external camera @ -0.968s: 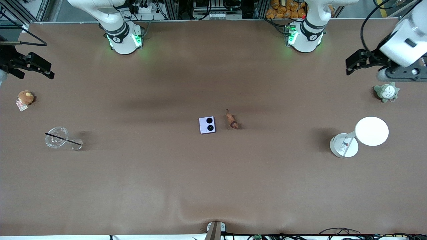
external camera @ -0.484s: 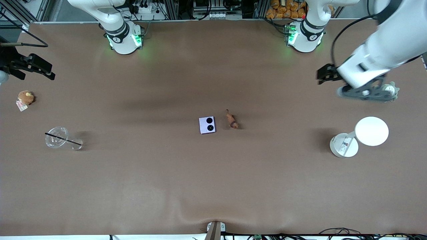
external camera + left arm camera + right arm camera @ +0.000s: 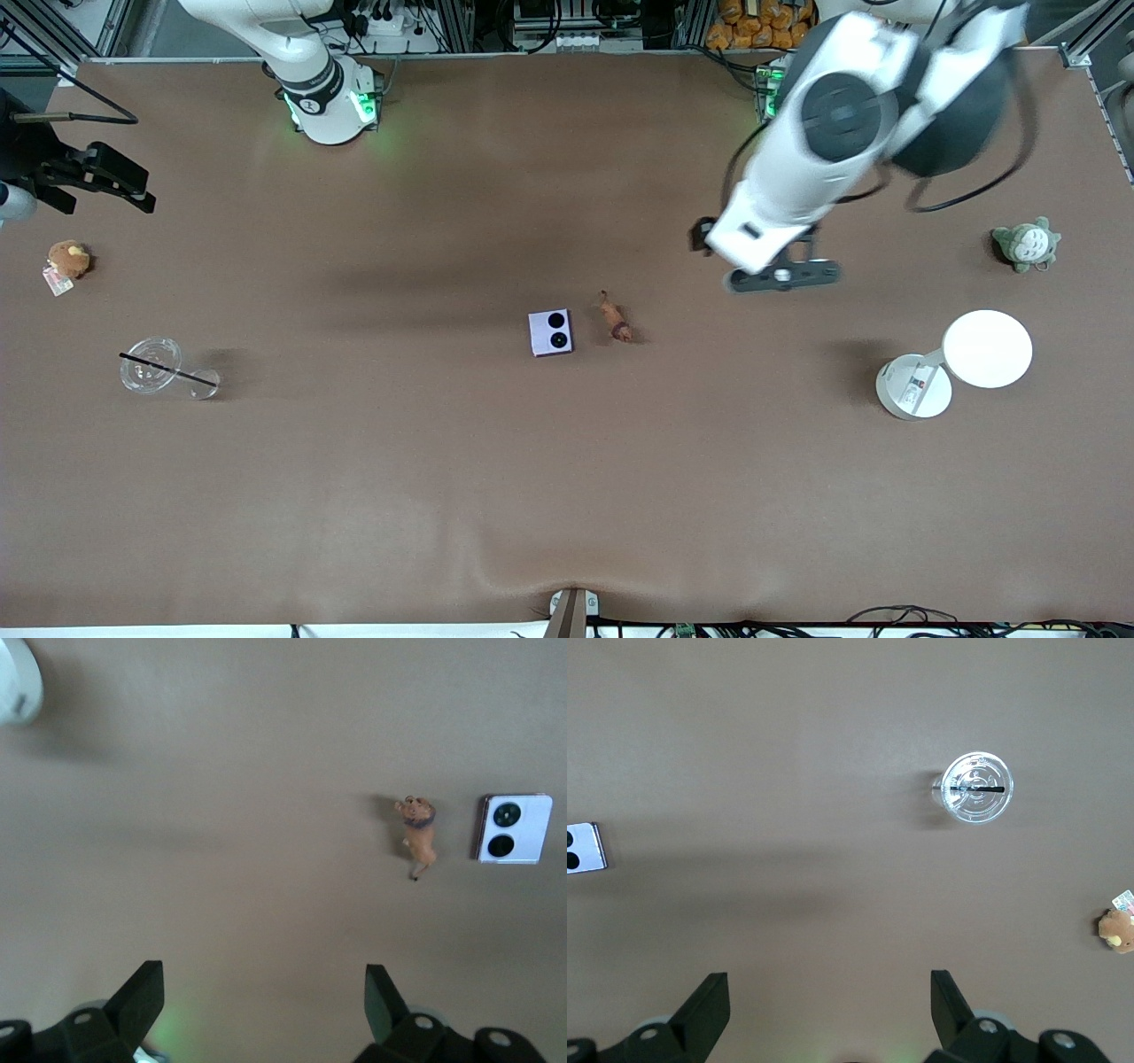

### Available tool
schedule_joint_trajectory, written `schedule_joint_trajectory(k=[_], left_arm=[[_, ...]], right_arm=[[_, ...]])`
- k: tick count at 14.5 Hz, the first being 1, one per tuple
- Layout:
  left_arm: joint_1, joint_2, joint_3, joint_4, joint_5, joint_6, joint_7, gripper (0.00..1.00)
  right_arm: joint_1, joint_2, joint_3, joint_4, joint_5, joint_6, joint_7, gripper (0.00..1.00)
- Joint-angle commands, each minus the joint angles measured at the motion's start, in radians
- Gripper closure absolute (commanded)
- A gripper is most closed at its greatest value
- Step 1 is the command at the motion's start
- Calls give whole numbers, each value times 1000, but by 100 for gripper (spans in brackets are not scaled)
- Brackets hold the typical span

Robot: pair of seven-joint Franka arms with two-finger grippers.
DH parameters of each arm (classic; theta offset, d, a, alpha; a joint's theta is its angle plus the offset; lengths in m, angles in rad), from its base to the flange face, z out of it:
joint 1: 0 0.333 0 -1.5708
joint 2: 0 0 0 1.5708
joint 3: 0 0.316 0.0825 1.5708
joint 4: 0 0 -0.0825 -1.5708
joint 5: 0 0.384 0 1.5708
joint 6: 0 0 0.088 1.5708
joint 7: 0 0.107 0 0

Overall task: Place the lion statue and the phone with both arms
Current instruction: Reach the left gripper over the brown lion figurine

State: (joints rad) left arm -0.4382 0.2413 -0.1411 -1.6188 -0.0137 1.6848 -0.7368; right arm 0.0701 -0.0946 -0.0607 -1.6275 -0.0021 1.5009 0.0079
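the phone (image 3: 550,332) and the lion statue (image 3: 616,321) lie side by side mid-tabletop (image 3: 567,496), so the left pincer (image 3: 264,1003), fingers spread and empty, hangs over bare cloth near the statue while the right pincer (image 3: 829,1008) waits, equally released, at its own end.

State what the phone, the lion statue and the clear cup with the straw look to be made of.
Phone: smooth, matte pale lavender shell, probably plastic or coated metal, with two glossy black camera circles.
Lion statue: hard orange-brown figurine with a darker head, perhaps painted plastic or resin; too small to settle.
Clear cup: transparent, likely thin plastic, since the table shows through it; a black straw lies across it.
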Motion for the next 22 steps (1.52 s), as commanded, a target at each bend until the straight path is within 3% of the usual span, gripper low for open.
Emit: schedule_joint_trajectory(k=[1,3,9,13,22], left_arm=[[-19,59,3,5,3,73,-117,0],[-54,99,2,4,-5,128,-246,0],[-131,191,5,-12,14,248,-397,0],[-146,219,6,-111,23,464,-492,0],[-183,395,6,-105,129,668,-674,0]], right_arm=[[7,23,-8,28,-12,-25,9,0],[4,23,-10,26,-12,-30,9,0],[7,32,-10,24,-12,-28,9,0],[10,33,-10,26,-12,-27,9,0],[10,49,-10,28,-13,-28,9,0]])
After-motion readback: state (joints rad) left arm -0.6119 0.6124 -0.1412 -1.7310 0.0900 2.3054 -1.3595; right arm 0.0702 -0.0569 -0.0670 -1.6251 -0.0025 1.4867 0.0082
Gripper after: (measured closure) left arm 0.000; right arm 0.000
